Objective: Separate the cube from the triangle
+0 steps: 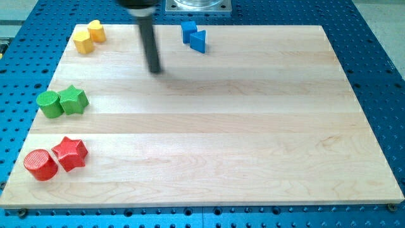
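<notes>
No jaws here: my tip is moving, at eight o'clock from the touching blue cube and blue triangle, apparently approaching to split them.

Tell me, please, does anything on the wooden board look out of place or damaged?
Nothing stands out. The blocks sit in tidy same-coloured pairs, and the blue cube and blue triangle touch at the view's top. My tip is moving, to their left, apart.

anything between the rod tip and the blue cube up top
Nothing: in the camera view only bare wood separates my tip from the blue cube, which touches the blue triangle.
</notes>
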Robot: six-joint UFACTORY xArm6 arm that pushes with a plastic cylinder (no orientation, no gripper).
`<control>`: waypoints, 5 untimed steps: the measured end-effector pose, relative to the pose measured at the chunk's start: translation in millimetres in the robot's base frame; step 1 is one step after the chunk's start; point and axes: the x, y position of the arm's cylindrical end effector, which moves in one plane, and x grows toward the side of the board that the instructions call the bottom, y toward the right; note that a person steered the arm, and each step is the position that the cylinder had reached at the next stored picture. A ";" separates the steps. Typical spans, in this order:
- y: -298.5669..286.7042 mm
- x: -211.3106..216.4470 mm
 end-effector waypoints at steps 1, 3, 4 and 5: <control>86.8 -30.8; 36.5 -109.9; 48.5 -115.2; 40.5 -121.2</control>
